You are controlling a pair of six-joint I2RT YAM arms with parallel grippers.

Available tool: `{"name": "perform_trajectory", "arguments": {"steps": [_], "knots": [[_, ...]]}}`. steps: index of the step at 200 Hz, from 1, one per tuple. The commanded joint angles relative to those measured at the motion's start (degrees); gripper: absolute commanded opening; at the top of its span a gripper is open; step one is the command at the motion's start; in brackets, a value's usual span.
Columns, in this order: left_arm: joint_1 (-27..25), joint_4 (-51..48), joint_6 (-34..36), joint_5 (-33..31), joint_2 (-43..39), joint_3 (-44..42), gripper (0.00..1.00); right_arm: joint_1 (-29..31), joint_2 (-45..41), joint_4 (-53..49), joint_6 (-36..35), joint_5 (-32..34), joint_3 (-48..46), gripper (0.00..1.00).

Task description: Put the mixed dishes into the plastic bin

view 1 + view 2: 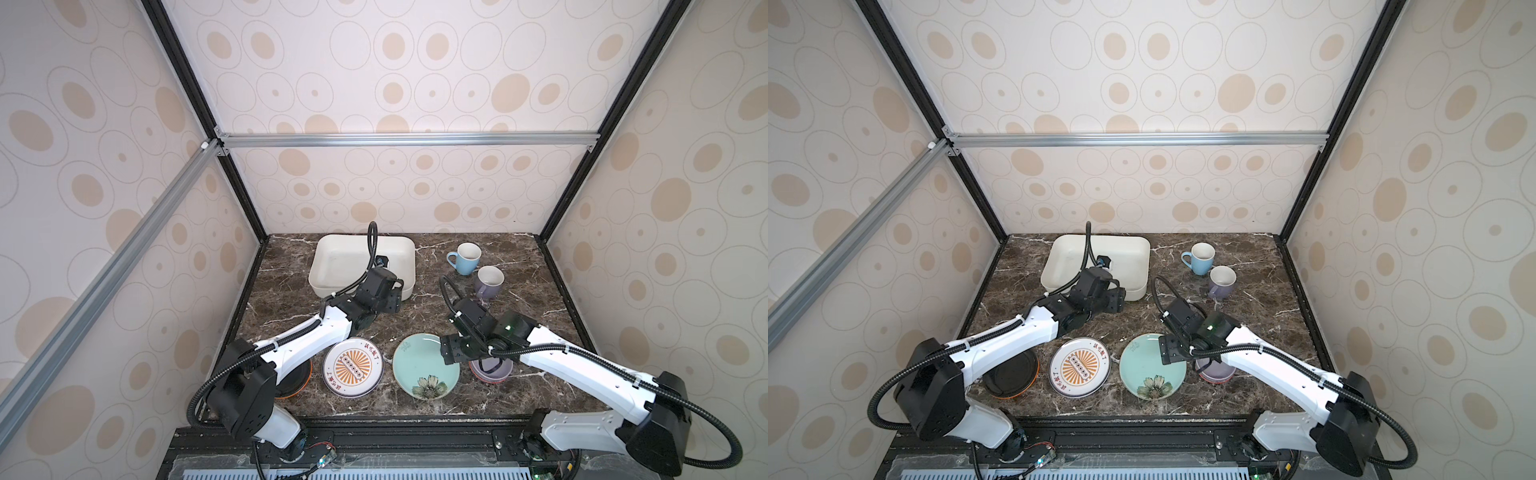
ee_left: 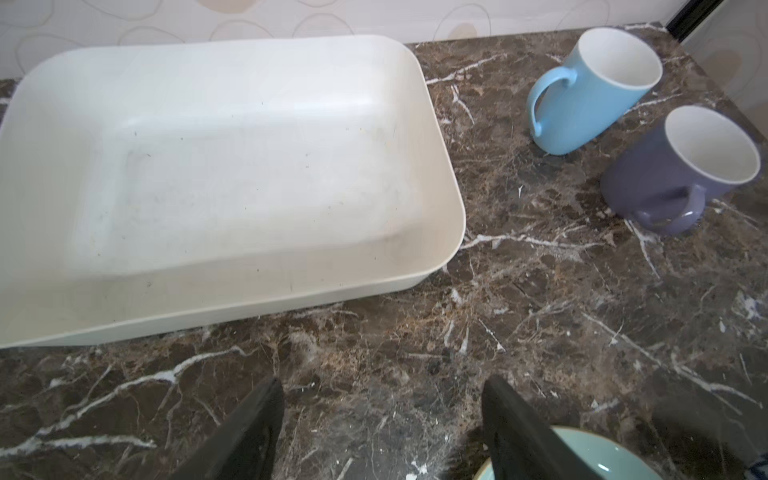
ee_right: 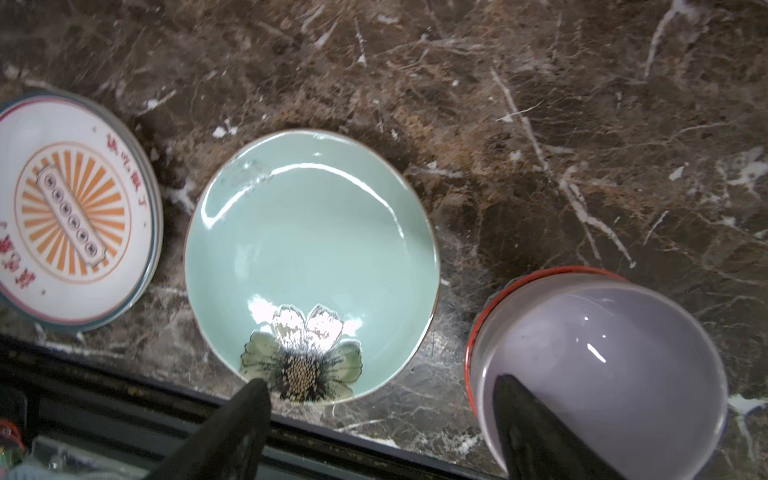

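in both top views the plastic bin (image 1: 345,259) sits empty at the upper left of the marble table (image 1: 540,328), and every dish is outside it. the light blue mug (image 1: 465,257) and lavender mug (image 1: 489,283) stand close together at upper right. the black-and-orange plate (image 1: 1011,376), sunburst plate (image 1: 352,368), teal flower plate (image 1: 417,374) and lavender bowl (image 1: 494,374) line the lower edge. your left gripper (image 1: 395,300) hangs at the bin's lower right corner, so a careless swing could clip the wall and shove the bin. your right gripper (image 1: 451,353) sits over the teal flower plate's right rim, just beside the bowl. left wrist view: the fingers (image 2: 249,432) are spread with only bare marble between them, and the bin is just ahead. the mugs stand so near each other that taking one may topple the other. right wrist view: jaws apart, nothing clamped. one finger is over the plate's flowered edge and the other over the inside of the lavender bowl, which rests nested in a red-rimmed bowl (image 3: 573,271). my judgement: if you close on the bowl wall you pinch only the upper bowl, and the lower one may lift partway and drop, or the glazed wall may slip free. the plate's low rim offers little bite. the plate also lies near the table's front edge, where a nudge could slide it off.
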Motion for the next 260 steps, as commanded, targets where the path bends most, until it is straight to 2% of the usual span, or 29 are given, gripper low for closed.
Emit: {"name": "perform_trajectory", "arguments": {"steps": [1, 26, 45, 83, 100, 124, 137, 157, 186, 200, 225, 242, 260], "knots": [[-0.2, 0.2, 0.6, 2.8, 1.5, -0.3, 0.73, 5.7, -4.4, -1.0, 11.7, 1.2, -3.5, 0.8], [-1.2, 0.7, 0.6, 5.8, 3.3, -0.5, 0.72, 13.1, -4.0, -4.7, 18.0, 6.2, -3.3, 0.78], [-2.1, 1.5, 0.5, 7.0, 3.6, -0.5, 0.72, 16.1, -3.4, -10.0, 21.5, 10.9, -1.6, 0.78], [-3.3, 1.5, 1.0, 8.1, 3.5, 1.0, 0.74, 16.4, -11.3, -25.4, 32.4, 23.8, -1.1, 0.81], [-3.4, 1.7, 1.4, 8.0, 3.6, 1.1, 0.75, 16.3, -16.9, -31.3, 38.4, 27.7, -2.0, 0.88], [-3.3, 0.8, 3.4, 6.4, 4.5, 3.0, 0.77, 16.2, -23.0, -34.8, 44.4, 30.3, -4.9, 0.92], [-2.9, -1.4, 5.2, 3.3, 5.4, 5.6, 0.79, 16.2, -24.8, -34.9, 46.4, 30.8, -6.5, 0.96], [1.0, -5.3, 7.0, 1.4, 6.4, 10.1, 0.81, 15.8, -24.7, -34.3, 47.0, 31.3, -7.6, 0.99], [10.3, -5.2, 6.9, 5.5, 5.2, 12.6, 0.82, 11.8, -21.8, -32.8, 42.7, 31.6, -6.0, 0.99], [14.3, -5.0, 7.0, 6.2, 5.2, 13.8, 0.83, 7.8, -20.7, -29.7, 37.0, 30.6, -5.3, 0.91], [19.7, -6.1, 7.3, 7.4, 7.1, 16.7, 0.83, -2.7, -18.6, -17.5, 22.7, 20.9, -6.1, 0.77], [23.3, -6.1, 7.6, 8.4, 8.5, 17.7, 0.84, -8.2, -15.1, -12.7, 18.2, 15.5, -6.7, 0.68], [28.1, -7.0, 7.9, 8.9, 9.7, 18.7, 0.84, -12.8, -11.4, -10.4, 14.7, 12.1, -6.4, 0.67]]}}
